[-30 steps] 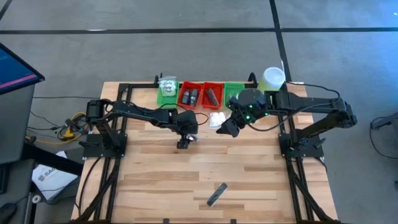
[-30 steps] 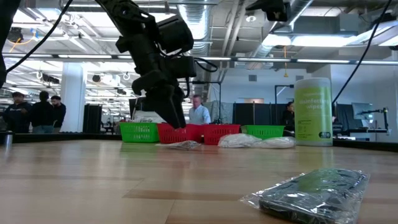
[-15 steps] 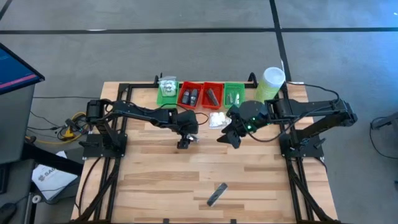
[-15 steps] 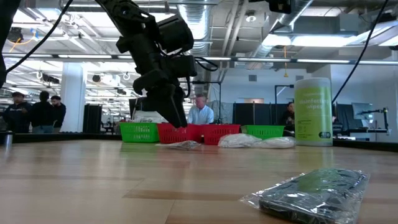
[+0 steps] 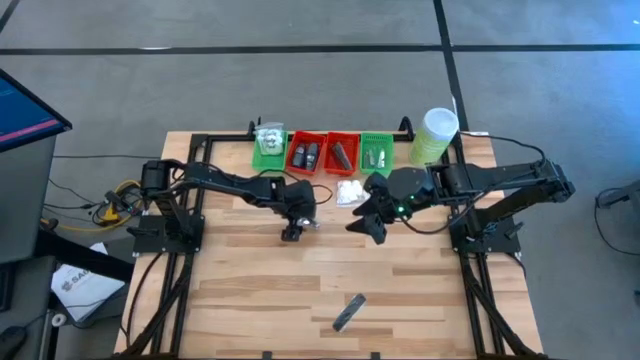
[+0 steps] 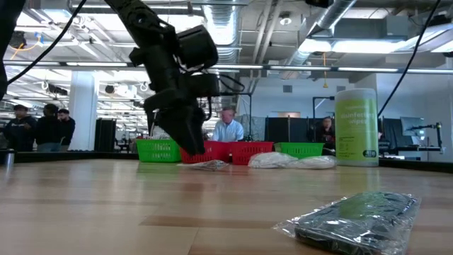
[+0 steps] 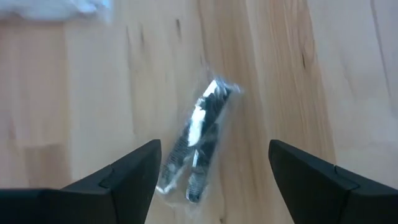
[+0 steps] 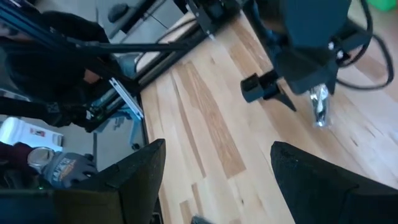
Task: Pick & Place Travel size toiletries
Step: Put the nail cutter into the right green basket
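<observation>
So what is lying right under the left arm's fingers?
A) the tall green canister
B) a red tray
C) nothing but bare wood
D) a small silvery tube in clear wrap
D: the left wrist view shows the wrapped silvery tube on the table between the open left gripper fingers.

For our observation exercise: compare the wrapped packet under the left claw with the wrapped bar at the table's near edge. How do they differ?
The silvery packet lies mid-table, below the open left claw; the dark bar lies alone near the front edge. The silvery packet looks pale and shiny, the dark bar near black. Both are wrapped in clear plastic and rest flat on the wooden table.
</observation>
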Motion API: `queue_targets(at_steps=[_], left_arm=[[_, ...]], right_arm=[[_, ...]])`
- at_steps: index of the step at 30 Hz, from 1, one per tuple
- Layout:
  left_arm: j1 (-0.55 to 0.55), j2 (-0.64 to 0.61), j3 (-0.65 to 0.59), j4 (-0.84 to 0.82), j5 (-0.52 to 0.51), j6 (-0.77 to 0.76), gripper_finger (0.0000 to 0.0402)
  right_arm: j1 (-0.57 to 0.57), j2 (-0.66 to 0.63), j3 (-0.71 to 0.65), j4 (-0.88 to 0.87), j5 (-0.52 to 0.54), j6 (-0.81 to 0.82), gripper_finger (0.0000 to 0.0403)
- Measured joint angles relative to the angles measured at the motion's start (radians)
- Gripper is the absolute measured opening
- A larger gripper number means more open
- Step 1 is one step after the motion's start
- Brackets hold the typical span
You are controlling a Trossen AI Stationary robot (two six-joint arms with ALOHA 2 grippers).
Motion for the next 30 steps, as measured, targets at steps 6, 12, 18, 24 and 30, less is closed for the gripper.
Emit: queue_targets(at_steps=[6, 12, 18, 24, 30], left_arm=[[0.0, 0.001, -0.031, 0.003, 0.002, 0.0, 0.0289], [0.0, 0.001, -0.035, 0.006, 0.001, 0.0, 0.0289], [0.0, 0.001, -0.035, 0.005, 0.001, 0.0, 0.0289], [0.0, 0.001, -0.035, 0.005, 0.0, -0.002, 0.0289], [-0.002, 0.001, -0.035, 0.005, -0.006, -0.018, 0.0289]], right_arm=[[-0.003, 0.0, 0.0, 0.037, 0.0, -0.01, 0.0281], [-0.021, 0.0, 0.001, 0.039, 0.0, -0.012, 0.0281], [-0.023, 0.0, 0.001, 0.039, -0.002, -0.011, 0.0281], [-0.023, 0.0, 0.001, 0.039, -0.003, -0.004, 0.0281], [-0.023, 0.001, 0.001, 0.042, -0.003, -0.002, 0.0281]])
